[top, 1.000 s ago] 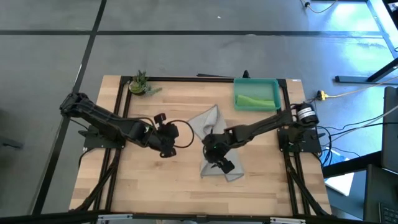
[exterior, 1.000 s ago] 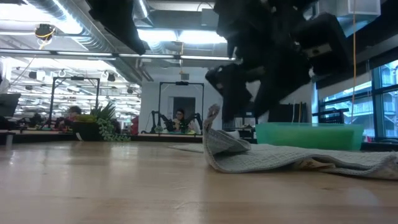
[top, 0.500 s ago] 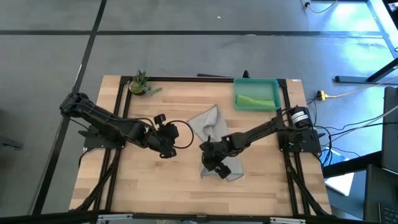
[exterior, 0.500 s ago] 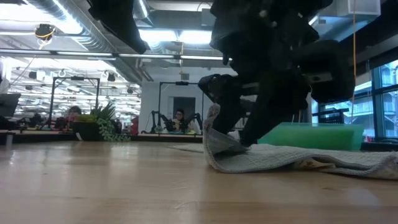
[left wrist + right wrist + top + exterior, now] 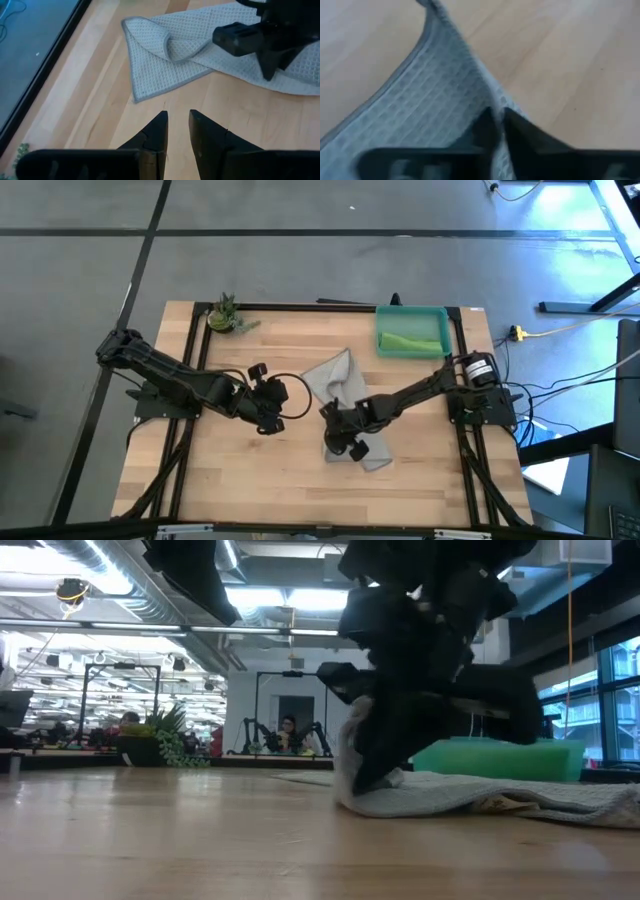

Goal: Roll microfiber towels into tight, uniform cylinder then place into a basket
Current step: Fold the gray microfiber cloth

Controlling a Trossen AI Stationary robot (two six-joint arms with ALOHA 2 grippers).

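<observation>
Right jaws (image 5: 497, 117) pinching grey towel (image 5: 340, 375) edge, left jaws (image 5: 177, 131) idle, narrowly parted; thin pinch could slip, spoiling roll.

My right gripper (image 5: 343, 442) and arm cover the middle of the grey towel (image 5: 340, 375) from above, so I can't see the fold under them. Level with the table, that arm blocks the towel's left end (image 5: 345, 802), and its right end runs off the picture. In my right wrist view the fingers (image 5: 517, 131) look pinched on a ridge of cloth, though it is blurred. The basket (image 5: 500, 755) hides its green towel (image 5: 410, 340) from the low camera.
</observation>
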